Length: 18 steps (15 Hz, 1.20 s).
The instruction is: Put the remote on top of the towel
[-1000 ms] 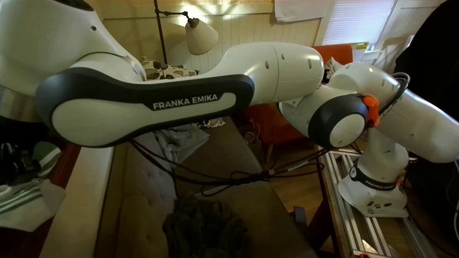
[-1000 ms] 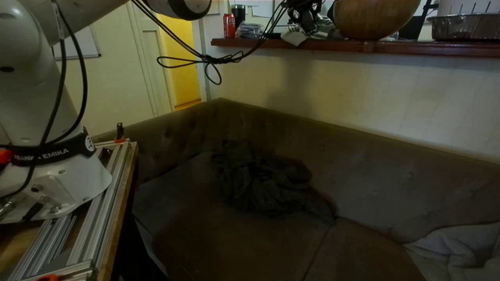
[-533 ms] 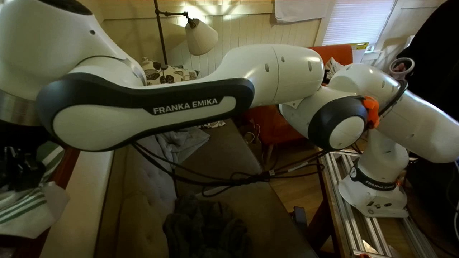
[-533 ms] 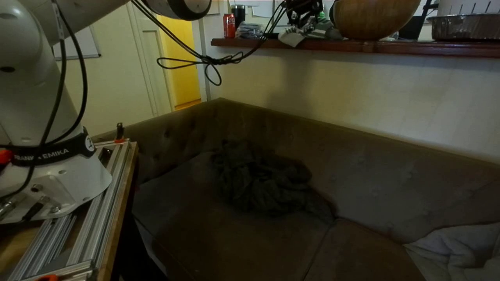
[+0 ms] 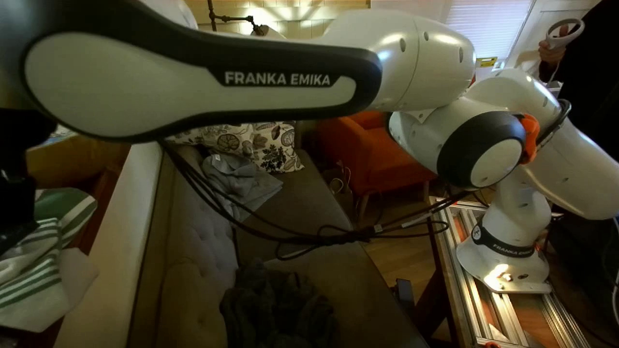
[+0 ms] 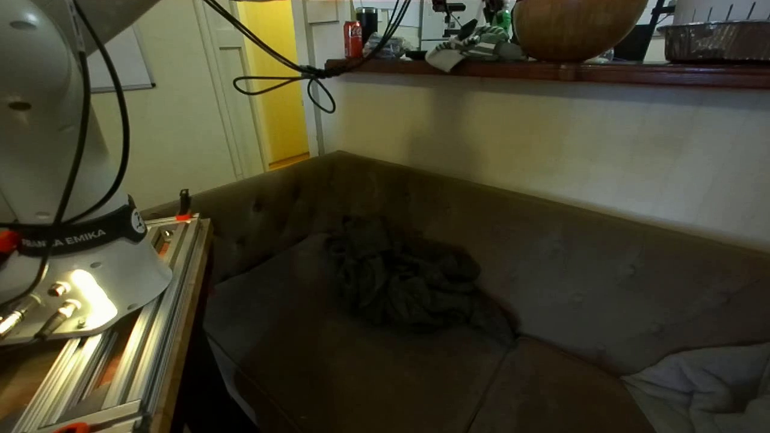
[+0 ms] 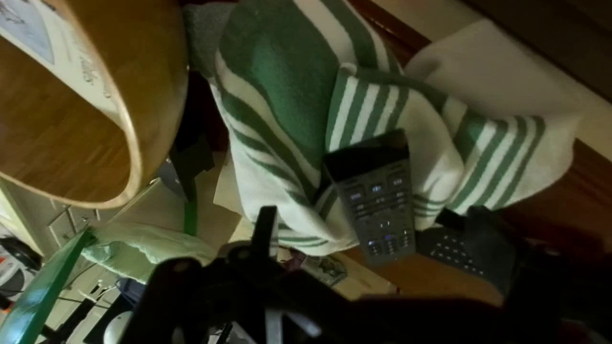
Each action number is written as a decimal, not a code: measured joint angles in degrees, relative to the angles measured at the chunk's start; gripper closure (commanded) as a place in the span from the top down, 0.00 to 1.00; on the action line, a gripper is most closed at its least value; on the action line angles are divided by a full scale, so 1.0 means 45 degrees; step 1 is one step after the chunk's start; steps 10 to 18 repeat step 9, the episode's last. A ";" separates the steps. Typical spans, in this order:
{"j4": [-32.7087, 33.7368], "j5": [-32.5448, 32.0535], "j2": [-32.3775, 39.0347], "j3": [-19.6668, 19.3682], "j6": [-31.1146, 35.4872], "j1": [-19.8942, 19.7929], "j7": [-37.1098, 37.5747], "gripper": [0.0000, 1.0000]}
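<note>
Two fingers of my gripper are standing wide apart in the wrist view, and right in the gap between them, clear of both, the remote is showing! It's lying on the green-and-white striped towel, sitting tilted, its glossy black end resting over the folds and its lower end poking out past the towel's edge; whether that end is touching the reddish shelf beneath, I can't tell. Just beside it a dark thing with rows of pale dots is peeking out, partly hiding behind one fingertip. Across the cloth from there a wooden bowl is bulging in, its rim showing. Now to an exterior view: the towel is draping over the lip of that shelf, with a red can and a dark tumbler standing close together near the shelf's end. Down below, a sofa is stretching along the wall, and a dark crumpled cloth is heaping up on its seat. And in an exterior view my white arm is spanning nearly the whole width, black cables drooping from it above that same sofa, while an orange armchair is standing beyond.
</note>
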 measured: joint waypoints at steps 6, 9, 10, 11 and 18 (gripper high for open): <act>0.0017 -0.0484 -0.1600 -0.0827 -0.1885 0.0541 0.2629 1.00; 0.0016 -0.0744 -0.2086 -0.1318 -0.3303 0.0410 0.3996 1.00; 0.0016 -0.0744 -0.2086 -0.1318 -0.3303 0.0410 0.3996 1.00; 0.0016 -0.0744 -0.2086 -0.1318 -0.3303 0.0410 0.3996 1.00; 0.0016 -0.0744 -0.2086 -0.1318 -0.3303 0.0410 0.3996 1.00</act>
